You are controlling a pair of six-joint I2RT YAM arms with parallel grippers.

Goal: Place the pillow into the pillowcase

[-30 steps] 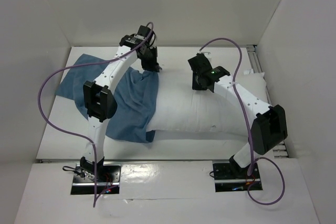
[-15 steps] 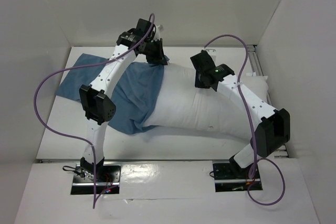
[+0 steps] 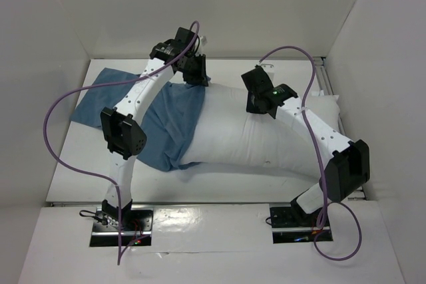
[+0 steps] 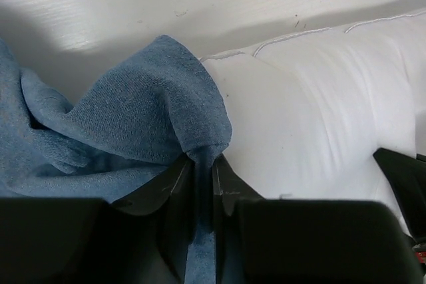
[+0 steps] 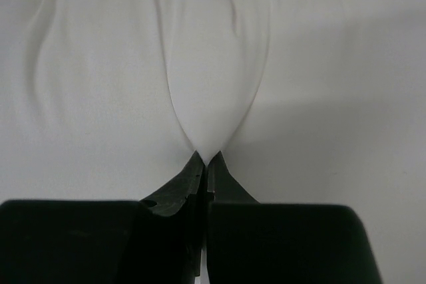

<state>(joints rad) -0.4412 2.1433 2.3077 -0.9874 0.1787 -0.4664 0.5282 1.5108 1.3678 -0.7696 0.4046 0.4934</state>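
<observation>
The white pillow (image 3: pixel 246 134) lies across the table, its left end inside the blue pillowcase (image 3: pixel 166 124). My left gripper (image 3: pixel 194 78) is at the pillow's far left edge, shut on a fold of the pillowcase rim (image 4: pixel 200 147) beside the pillow (image 4: pixel 319 111). My right gripper (image 3: pixel 256 104) is over the pillow's far middle, shut on a pinch of white pillow fabric (image 5: pixel 210 124). The pillow's right end (image 3: pixel 323 108) lies bare under the right arm.
The blue pillowcase's closed end (image 3: pixel 96 91) lies flat toward the far left. White enclosure walls (image 3: pixel 219 4) stand close behind and at both sides. A metal rail (image 3: pixel 324 74) runs along the far right. Purple cables loop over both arms.
The pillow has barely shifted. My left gripper lifted the pillowcase rim toward the far side and right, then settled slightly back. My right gripper barely moved.
</observation>
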